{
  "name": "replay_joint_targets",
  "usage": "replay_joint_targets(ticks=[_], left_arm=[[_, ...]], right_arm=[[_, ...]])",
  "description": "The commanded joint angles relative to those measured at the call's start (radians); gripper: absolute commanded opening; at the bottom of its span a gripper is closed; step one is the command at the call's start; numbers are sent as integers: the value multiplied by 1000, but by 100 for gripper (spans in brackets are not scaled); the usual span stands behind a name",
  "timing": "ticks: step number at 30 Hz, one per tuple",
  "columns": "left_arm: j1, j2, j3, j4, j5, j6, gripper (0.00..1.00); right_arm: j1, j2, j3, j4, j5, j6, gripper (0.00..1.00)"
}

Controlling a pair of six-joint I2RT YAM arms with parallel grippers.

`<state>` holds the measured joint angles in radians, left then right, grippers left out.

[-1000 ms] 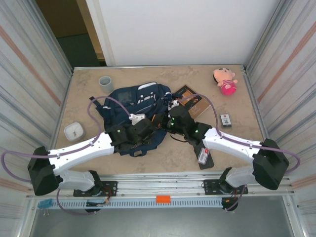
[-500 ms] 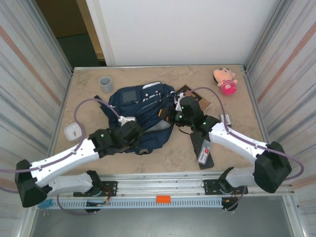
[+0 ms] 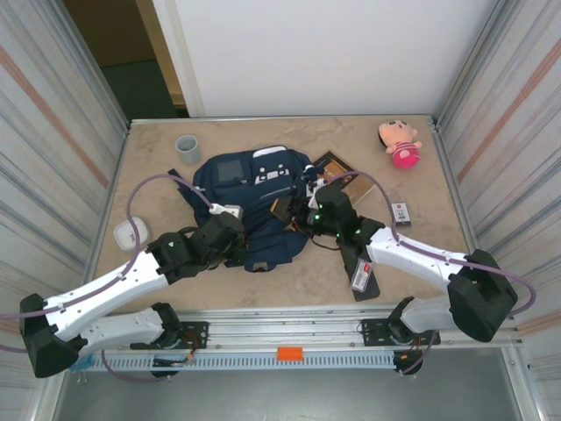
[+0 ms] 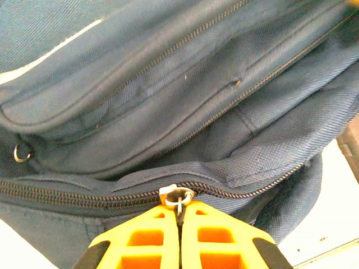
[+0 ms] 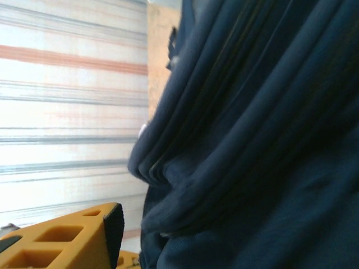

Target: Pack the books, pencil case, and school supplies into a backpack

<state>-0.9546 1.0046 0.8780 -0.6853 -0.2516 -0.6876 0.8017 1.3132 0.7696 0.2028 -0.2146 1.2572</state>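
- The step in hand looks like opening the backpack (image 3: 237,171), which lies flat in the middle of the table (image 3: 158,189). Nothing appears to be packed yet.
- The left gripper (image 4: 180,208) has its orange jaws pressed together on the metal zip pull (image 4: 178,195) of a long zip along the bag's near side.
- The right gripper (image 3: 294,203) sits against the bag's right edge. Its wrist view shows one orange finger (image 5: 61,241) beside folds of navy fabric, and the jaws stand part open, not clamped on any cloth.
- The book (image 3: 333,164) lies just beyond the bag's right side, partly under the right arm.
- The pencil case (image 3: 349,256) lies nearer the front edge, right of the bag, with the whitish, red-marked packet (image 3: 360,276) resting on it.
- Next move, as I judge it: draw the pull along the zip line while the fabric is kept taut. That calls for a firm hold by the right gripper, or the limp bag may simply slide with the pull.
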Motion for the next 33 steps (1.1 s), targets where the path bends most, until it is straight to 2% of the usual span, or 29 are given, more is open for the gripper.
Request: replay_joint_targets(ticks=[1, 3, 5, 9, 12, 15, 19, 24, 27, 29, 33], left_arm=[[7, 14, 22, 135, 36, 53, 0], [7, 20, 28, 135, 40, 59, 0], [7, 23, 33, 118, 33, 61, 0], [9, 5, 22, 24, -47, 19, 0], [39, -23, -18, -43, -81, -23, 0], [100, -63, -82, -54, -69, -35, 0], [208, -122, -152, 11, -58, -8, 0], [331, -167, -202, 139, -19, 96, 0], [376, -193, -219, 237, 70, 198, 0], [380, -210, -222, 295, 156, 262, 0], [381, -213, -220, 385, 340, 244, 0]], right_arm=[[37, 11, 14, 72, 48, 90, 56], [55, 27, 26, 70, 58, 90, 54], [55, 38, 34, 69, 54, 80, 40], [-2, 11, 50, 46, 6, 11, 7], [-83, -27, 118, -53, -99, -123, 0], [-171, -34, 226, -162, -264, -250, 0], [-268, -13, 333, -209, -471, -304, 0], [-347, 38, 460, -282, -619, -349, 0], [-385, 80, 525, -321, -694, -365, 0], [-391, 104, 570, -393, -687, -400, 0], [-347, 110, 554, -432, -562, -391, 25]])
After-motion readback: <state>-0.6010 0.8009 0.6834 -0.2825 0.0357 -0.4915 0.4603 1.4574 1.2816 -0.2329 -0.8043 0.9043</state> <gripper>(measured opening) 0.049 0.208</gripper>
